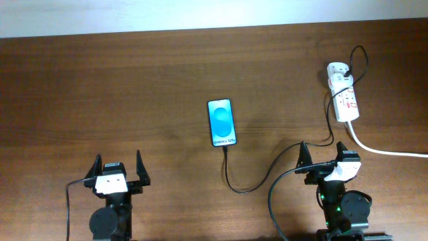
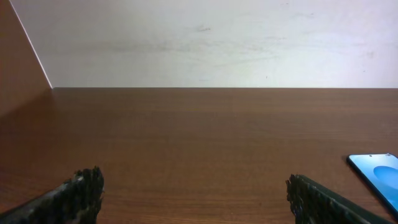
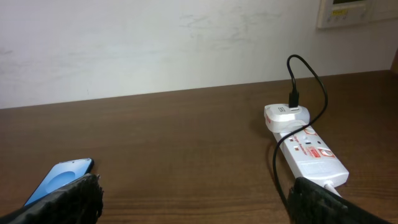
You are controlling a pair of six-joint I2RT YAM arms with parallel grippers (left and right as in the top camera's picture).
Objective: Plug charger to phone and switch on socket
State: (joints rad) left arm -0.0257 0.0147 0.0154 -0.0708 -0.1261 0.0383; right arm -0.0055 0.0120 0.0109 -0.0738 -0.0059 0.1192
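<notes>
Dark wooden table point(image 1: 80, 80) under a pale wall point(image 1: 200, 13): we see both arms at the near edge, the left gripper point(image 1: 119, 167) and the right gripper point(image 1: 323, 157) each with fingers spread apart and holding nothing. The phone point(image 1: 223, 123) lies flat mid-table, screen lit blue, well apart from either arm. The charger point(image 1: 226, 169) runs from the phone's near edge in a loop toward the right arm, then up to a white plug adapter point(image 1: 336, 70) seated in the far end of the socket point(image 1: 346, 100). The socket's thick white cord point(image 1: 388, 151) trails off to the right. We cannot tell whether the connector tip is fully home, nor whether the red-marked switches are on. We judge the main risk to be the slack cable passing just beside the right gripper: a reach for the switch could snag it and drag the phone or tug the tip loose. A hard press might also shove the light strip. No containers are in view.
</notes>
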